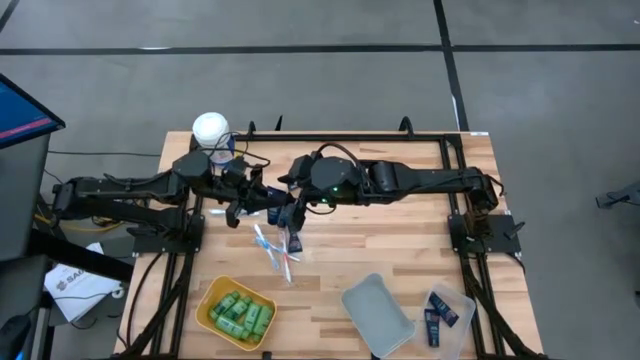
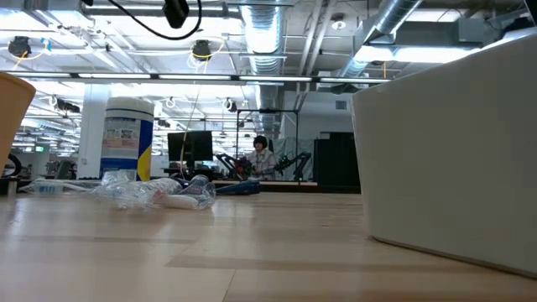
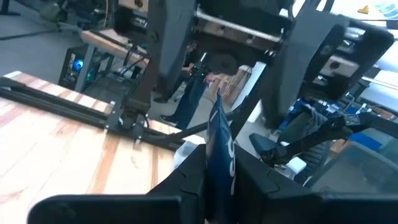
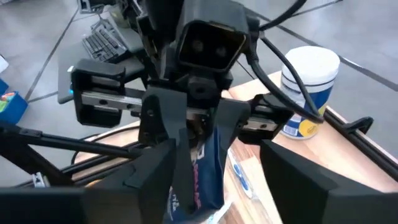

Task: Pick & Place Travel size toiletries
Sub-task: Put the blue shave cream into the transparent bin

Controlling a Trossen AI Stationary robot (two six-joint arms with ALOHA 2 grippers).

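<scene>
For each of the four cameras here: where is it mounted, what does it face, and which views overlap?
High: overhead, straight down on the table; both arms meet mid-table.
Low: table-top height, level toward the room; white-lidded canister at left, a bit of an arm shows at the top edge.
Left wrist: on the left arm; left claw grips a navy tube.
Right wrist: on the right arm; right claw open around that tube, facing the left claw.
Shared: both wrists show the tube; high, low and right wrist the canister.

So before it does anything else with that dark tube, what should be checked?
1. Left pincer shut on the navy tube: ok.
2. Right pincer open, one finger on each side of the tube: ok.
3. Right pincer shut on the tube before the left lets go: not ok, not yet done.
4. Clear bin uncovered, already holding similar tubes: ok.
5. Toothbrushes on the table out of the way: cannot tell.
</scene>
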